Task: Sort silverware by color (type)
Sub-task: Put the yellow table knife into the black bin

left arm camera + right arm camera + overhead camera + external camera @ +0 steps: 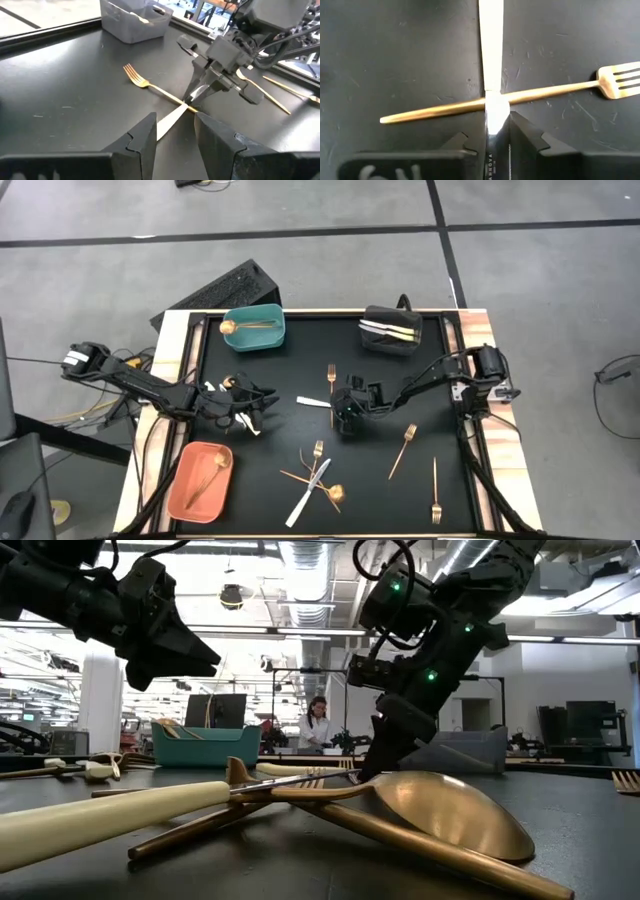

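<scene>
Both arms are dark, near-black, built of slim tube links joined by bulkier rounded joint housings. The left arm (150, 385) carries a white label band at its base joint in the left of the high view, with thin black cables trailing off beside it. The right arm (440, 375) has a blocky black base housing at the right edge of the frame, a pale plate under it, and a black cable looping over its links. In the low view small green lights glow on the right arm's wrist housing. The right gripper's fingers (525, 137) are matte black angular wedges; white lettering marks the mount below them
</scene>
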You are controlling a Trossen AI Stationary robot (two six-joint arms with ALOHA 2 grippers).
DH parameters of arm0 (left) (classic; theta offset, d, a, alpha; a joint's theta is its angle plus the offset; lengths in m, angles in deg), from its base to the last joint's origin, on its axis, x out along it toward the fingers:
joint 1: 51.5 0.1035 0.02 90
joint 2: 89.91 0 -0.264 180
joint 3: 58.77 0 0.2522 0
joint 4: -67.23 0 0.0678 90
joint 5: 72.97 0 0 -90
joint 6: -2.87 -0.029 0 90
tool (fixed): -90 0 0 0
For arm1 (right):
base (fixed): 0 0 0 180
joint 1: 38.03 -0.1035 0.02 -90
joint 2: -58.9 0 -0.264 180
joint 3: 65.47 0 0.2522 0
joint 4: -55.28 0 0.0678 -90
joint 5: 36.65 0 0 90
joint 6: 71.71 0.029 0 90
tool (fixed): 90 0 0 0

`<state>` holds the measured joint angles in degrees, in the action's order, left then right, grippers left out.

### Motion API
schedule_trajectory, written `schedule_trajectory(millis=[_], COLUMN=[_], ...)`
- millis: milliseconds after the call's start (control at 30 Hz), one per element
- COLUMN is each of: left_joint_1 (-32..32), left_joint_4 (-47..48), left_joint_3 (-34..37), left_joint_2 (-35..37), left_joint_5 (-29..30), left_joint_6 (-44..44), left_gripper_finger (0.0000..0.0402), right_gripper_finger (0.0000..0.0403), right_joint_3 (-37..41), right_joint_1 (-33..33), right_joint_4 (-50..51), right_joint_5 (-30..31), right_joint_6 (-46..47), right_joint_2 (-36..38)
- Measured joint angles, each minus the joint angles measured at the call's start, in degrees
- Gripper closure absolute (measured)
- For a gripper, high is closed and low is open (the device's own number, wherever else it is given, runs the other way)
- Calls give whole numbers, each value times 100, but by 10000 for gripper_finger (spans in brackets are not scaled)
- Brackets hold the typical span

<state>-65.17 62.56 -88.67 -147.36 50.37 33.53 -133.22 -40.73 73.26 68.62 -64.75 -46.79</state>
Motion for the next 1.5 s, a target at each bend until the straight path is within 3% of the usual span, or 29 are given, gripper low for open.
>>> schedule_trajectory(millis=[333, 633, 767, 867, 967, 1100, 1233, 1367, 1500], left_joint_1=[0, 0, -30, -130, -273, -383, -447, -455, -452], left_joint_4=[-48, -713, -1451, -2329, -2492, -2097, -1489, -375, 632], left_joint_3=[0, 3, 10, -22, -357, -1075, -1871, -2592, -3129], left_joint_2=[-151, -989, -1372, -1594, -1801, -2263, -2838, -3400, -3826], left_joint_5=[33, 2, 7, -131, -181, -130, 452, 1114, 1480], left_joint_6=[303, -104, -835, -1822, -2830, -3900, -4708, -5125, -5227], left_gripper_finger=[282, 282, 282, 282, 282, 266, 228, 189, 179], right_gripper_finger=[317, 309, 308, 308, 307, 307, 307, 306, 306], right_joint_3=[17, 13, 11, 11, 6, 8, 12, 6, 11], right_joint_1=[-31, -395, -582, -698, -782, -819, -819, -851, -900], right_joint_4=[33, 127, 164, 140, 107, 77, 31, 28, -2], right_joint_5=[188, 428, 610, 585, 561, 528, 432, 408, 415], right_joint_6=[9, -7, 9, 117, 316, 598, 810, 1019, 1112], right_joint_2=[147, 554, 899, 1118, 1282, 1386, 1417, 1399, 1410])
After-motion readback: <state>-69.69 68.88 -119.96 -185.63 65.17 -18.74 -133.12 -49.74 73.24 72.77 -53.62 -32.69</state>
